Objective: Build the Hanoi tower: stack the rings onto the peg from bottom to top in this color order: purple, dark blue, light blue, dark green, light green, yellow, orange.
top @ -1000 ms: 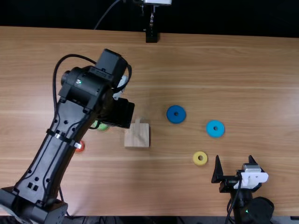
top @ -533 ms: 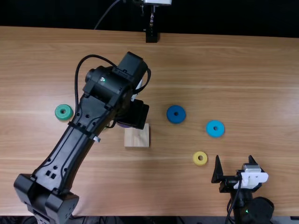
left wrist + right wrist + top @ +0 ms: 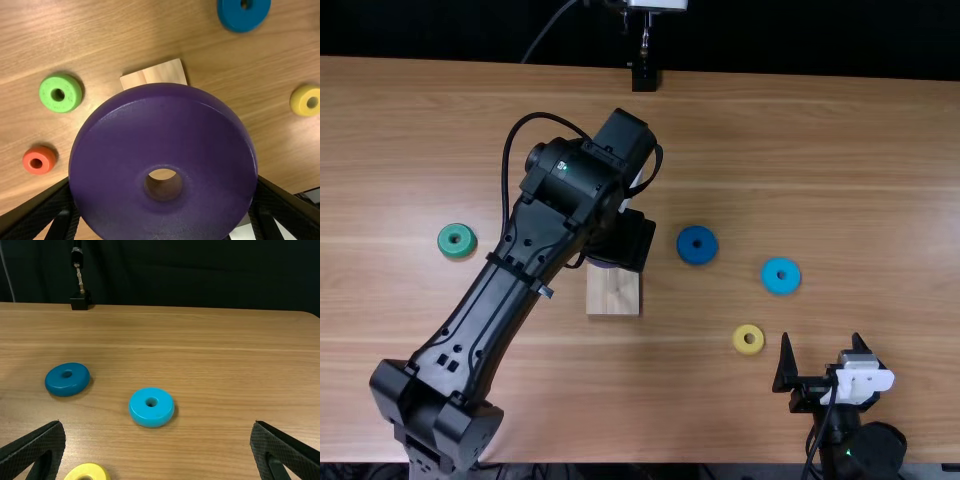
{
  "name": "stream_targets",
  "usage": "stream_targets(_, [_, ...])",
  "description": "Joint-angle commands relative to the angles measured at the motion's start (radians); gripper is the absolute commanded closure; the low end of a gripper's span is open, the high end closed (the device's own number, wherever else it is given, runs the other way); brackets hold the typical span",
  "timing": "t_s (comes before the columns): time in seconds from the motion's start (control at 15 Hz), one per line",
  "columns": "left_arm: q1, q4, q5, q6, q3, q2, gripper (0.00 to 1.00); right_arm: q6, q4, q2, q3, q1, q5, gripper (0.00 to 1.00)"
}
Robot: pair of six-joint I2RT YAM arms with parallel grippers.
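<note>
Hanging near the base [image 3: 612, 295], left gripper [image 3: 623, 240] faces down, fingers clamped on purple ring [image 3: 162, 127]; right gripper [image 3: 822, 338], fingers apart.

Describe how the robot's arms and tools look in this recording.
The left arm is matte black, its long link dotted with small round holes, with a black cable looping toward the wrist. The right arm is black too; its tool has two tapering black fingers and a white piece behind them.
</note>
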Motion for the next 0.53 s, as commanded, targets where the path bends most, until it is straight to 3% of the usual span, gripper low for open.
stream_targets(0.0, [-0.024,-0.001,0.005,-0.017,0.027,0.023,0.93,0.001,-0.076,-0.013,-0.068,-0.01,-0.012,0.0])
stream_targets(0.47, [-0.035,-0.001,0.003,-0.017,0.012,0.026,0.93,0.001,-0.076,-0.013,-0.068,-0.01,-0.012,0.0])
